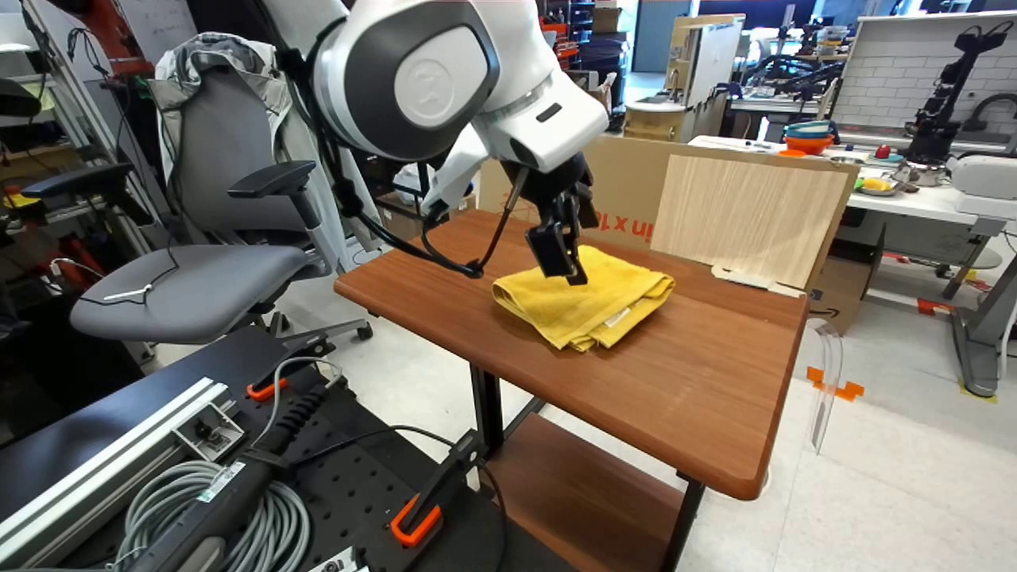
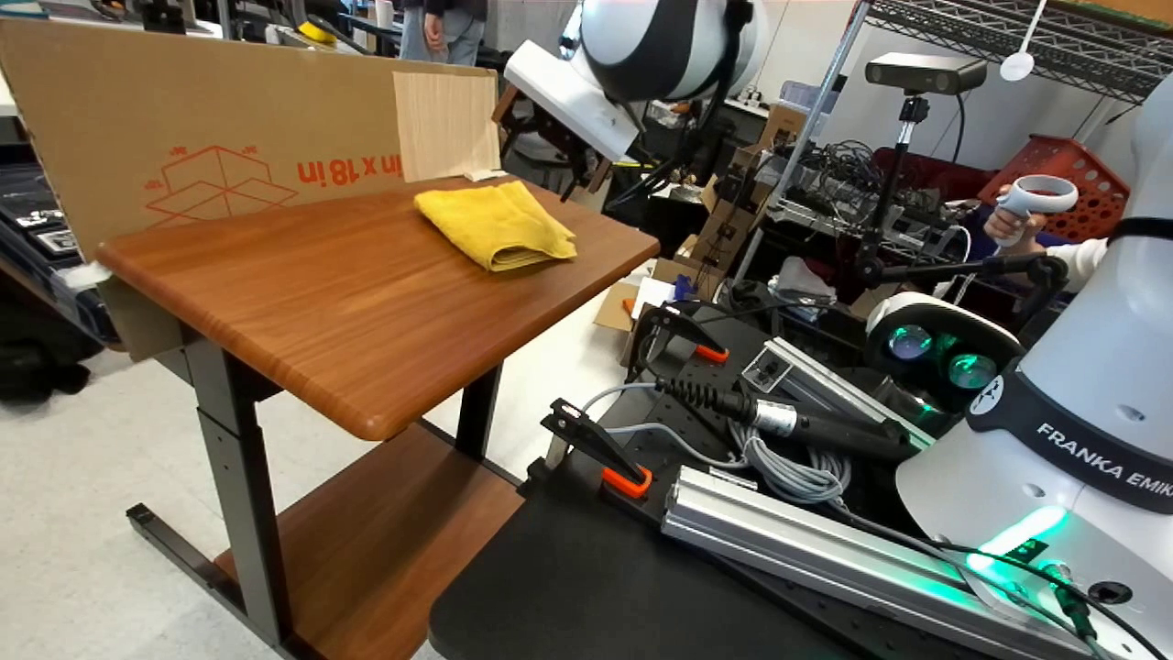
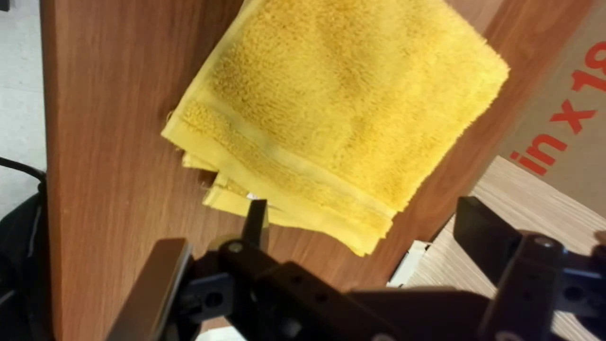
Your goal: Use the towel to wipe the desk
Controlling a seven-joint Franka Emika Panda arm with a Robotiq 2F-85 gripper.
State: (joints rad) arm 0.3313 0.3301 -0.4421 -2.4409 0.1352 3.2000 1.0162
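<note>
Yellow terry, the towel (image 3: pixel 341 94) lies folded on the desk (image 1: pixel 715 357), lower than my pincer (image 3: pixel 363 208), which gapes wide and holds nothing. To grasp well, I should descend gently and pinch every layer. Nearly square, the towel shows no clear long axis; its banded hem (image 3: pixel 293 166) slants down rightward in the wrist view.

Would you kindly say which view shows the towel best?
The wrist view: the towel appears largest, pile and hem clear, though cropped at the top. Both exterior views show it smaller, folded on the desk; in an exterior view, the fingers hide part.
</note>
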